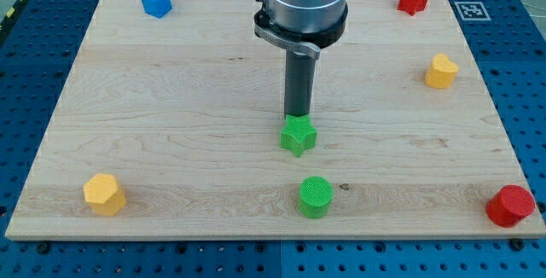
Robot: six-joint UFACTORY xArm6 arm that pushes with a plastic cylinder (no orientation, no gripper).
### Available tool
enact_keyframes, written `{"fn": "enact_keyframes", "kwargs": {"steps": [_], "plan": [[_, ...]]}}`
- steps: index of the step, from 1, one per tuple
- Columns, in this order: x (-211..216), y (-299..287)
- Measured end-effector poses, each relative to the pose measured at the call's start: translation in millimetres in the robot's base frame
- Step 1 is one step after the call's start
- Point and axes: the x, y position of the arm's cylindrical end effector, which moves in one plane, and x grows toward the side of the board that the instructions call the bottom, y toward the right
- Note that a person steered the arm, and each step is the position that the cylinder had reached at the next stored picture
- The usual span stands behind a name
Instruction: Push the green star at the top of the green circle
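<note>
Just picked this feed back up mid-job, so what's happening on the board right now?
My tip sits right at the green star, on its upper side in the view. The star lies just above the green circle, slightly to its left, with bare board between them. The other blocks sit out near the edges, away from the tip.

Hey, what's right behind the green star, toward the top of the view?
My tip stands directly behind the green star, at its upper edge. Whether they touch is hidden by the star. The green circle lies below.

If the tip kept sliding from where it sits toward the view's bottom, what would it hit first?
My tip sits just above the green star, apparently touching it, so the star comes first. The green circle lies further down, slightly to the view's right.
</note>
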Motion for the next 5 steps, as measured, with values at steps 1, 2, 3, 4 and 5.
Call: {"fn": "enact_keyframes", "kwargs": {"steps": [1, 2, 3, 4, 5], "plan": [[11, 2], [19, 2], [23, 2], [29, 3], [41, 5]]}}
